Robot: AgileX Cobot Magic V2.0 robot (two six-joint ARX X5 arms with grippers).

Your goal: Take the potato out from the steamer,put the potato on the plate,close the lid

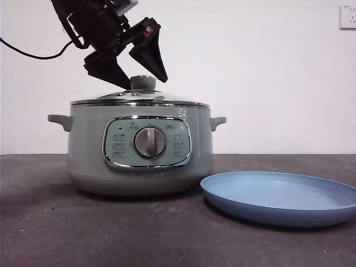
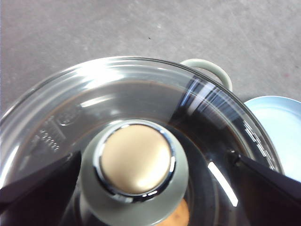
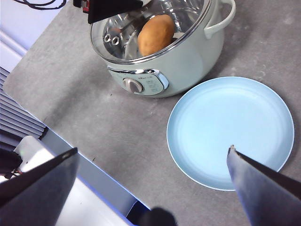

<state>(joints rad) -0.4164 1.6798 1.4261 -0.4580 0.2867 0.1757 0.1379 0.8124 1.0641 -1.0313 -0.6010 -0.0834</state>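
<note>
2 black jaws of the left gripper [image 1: 143,77] stand apart around the knob [image 2: 136,160] of the lid [image 1: 139,98], closed on the steamer [image 1: 139,147]. Only the high right gripper [image 3: 153,160], also spread, shows the potato [image 3: 156,34] inside clearly, and the plate [image 3: 230,132] beneath it on the grey counter [image 1: 50,222]; white wall [image 1: 267,72] behind.

The lid [image 1: 139,98] is clear, glossy glass with a polished steel rim; its knob [image 2: 135,160] has a satin cream cap ringed in chrome. The steamer [image 1: 139,150] looks like smooth, semi-gloss sage plastic or enamel, with a chrome-trimmed panel and brushed silver dial [image 1: 149,142]. At its 4 o'clock, the plate [image 1: 283,196] is matt blue. The table [image 1: 55,233] is rough, dull grey. The potato [image 3: 155,34] has smooth matt skin.
</note>
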